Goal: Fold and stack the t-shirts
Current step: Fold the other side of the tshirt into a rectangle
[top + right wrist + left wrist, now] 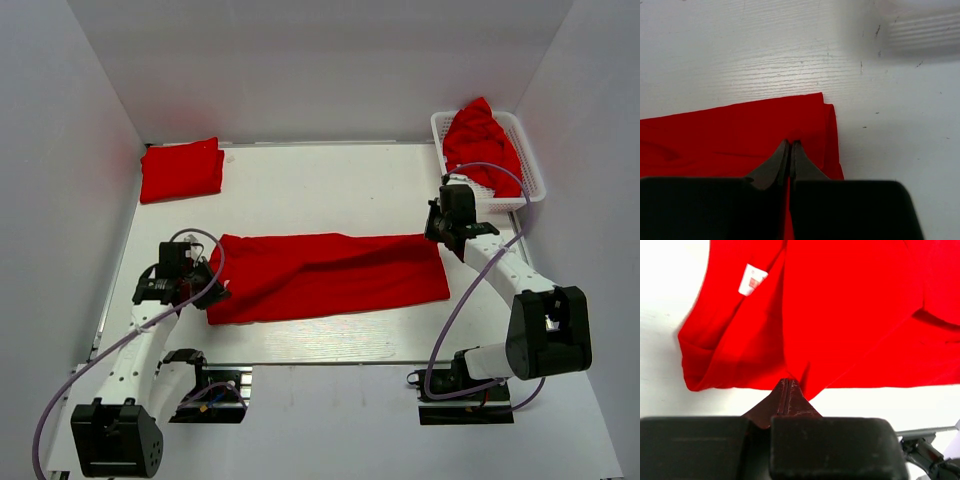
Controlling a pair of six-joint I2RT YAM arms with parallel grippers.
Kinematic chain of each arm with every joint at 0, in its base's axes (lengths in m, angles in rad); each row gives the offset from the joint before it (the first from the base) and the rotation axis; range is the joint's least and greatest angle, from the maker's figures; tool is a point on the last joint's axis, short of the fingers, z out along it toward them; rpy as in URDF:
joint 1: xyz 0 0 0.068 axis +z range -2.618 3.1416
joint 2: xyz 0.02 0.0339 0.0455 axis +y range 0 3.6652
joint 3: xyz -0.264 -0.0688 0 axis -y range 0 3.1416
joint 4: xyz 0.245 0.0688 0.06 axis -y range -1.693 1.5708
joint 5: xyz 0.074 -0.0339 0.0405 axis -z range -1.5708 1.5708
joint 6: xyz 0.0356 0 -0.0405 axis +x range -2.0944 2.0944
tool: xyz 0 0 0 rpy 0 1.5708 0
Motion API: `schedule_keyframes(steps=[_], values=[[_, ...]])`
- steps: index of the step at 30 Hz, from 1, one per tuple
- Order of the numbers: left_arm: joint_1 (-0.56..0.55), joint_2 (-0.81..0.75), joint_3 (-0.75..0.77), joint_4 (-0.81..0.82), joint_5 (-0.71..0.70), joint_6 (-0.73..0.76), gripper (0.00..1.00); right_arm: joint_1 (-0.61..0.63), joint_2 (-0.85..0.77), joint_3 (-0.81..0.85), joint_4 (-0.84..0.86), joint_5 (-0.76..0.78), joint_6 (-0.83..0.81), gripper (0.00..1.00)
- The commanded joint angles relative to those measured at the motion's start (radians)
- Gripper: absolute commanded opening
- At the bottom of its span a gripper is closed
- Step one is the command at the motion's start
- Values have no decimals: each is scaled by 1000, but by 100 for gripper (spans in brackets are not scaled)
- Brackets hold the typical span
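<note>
Red t-shirt [330, 275] lies stretched across the desk [320, 190] middle. Left jaws are clamped on its left edge, right jaws pinched on its far right corner. Folded t-shirt [182, 170] sits far-left.

No words, brands or numbers can be read anywhere. The one label is a small white tag [752, 279] sewn on the red t-shirt [850, 315], beyond the left gripper [788, 385] and off to its left. It carries faint reddish print, too blurred to make out. The counter bears no markings that can be read.
</note>
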Motion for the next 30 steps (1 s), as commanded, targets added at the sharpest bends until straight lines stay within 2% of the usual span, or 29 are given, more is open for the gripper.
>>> schedule_keyframes(steps=[1,6,13,24,26,27,28,29,30], values=[[4,-52,-17,-4,54,-11,0,-5,-22,1,27,6,12,0],[-16,-125,-36,-39,113,-2,0,-5,-1,2,28,20,18,0],[-16,-152,-79,-66,96,-77,0,-5,-21,-21,39,26,39,0],[-16,-24,-89,-95,53,-123,0,-6,3,-56,39,38,69,0],[-16,0,-89,-95,41,-123,14,-6,7,-66,39,46,73,0],[-16,0,-89,-95,41,-123,27,-5,13,-71,41,49,79,0],[-16,0,-89,-95,41,-123,57,-5,18,-73,39,49,85,0],[-16,0,-89,-84,41,-123,62,-3,21,-76,39,61,88,0],[-16,0,-89,-84,41,-123,67,-6,30,-80,39,61,110,9]])
